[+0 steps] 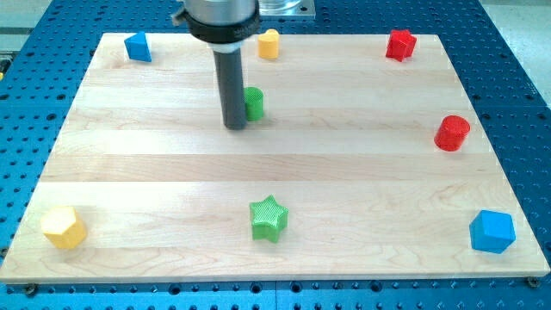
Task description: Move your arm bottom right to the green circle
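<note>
green circle [254, 103] sits just right of my tip [235, 127], touching or nearly so, upper middle of the wooden board [172, 172].
no gripper here, only a bare rod, so nothing spreads or pinches. judging by the task, the tip belongs lower right of the circle; that stretch is open, the green star [269, 218] and red cylinder [452, 133] well apart.

Arm end: straight dark grey rod, round in section, matte, with a faint lighter sheen down one side. Tip [235, 127] is cut flat, no taper. Rod rises into a wider black collar with a rounded lower edge. Above the collar, a silver-grey metallic housing, cut off by the view's top. No cables, screws or markings can be made out
</note>
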You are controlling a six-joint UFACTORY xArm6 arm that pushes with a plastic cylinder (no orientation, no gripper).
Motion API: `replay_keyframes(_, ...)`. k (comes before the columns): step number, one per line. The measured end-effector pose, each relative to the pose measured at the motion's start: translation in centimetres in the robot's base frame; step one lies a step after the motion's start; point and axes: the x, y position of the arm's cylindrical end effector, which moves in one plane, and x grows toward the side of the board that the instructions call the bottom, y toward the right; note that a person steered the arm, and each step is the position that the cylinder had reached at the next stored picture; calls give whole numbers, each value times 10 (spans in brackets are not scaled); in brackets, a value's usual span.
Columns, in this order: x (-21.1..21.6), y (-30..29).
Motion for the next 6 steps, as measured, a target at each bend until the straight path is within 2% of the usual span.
replay_keyframes(1, -15, 15)
replay_keyframes(2, -57, 15)
replay_keyframes(3, -67, 17)
replay_keyframes(4, -67, 1)
replay_keyframes(5, -67, -38)
replay_keyframes(6, -74, -36)
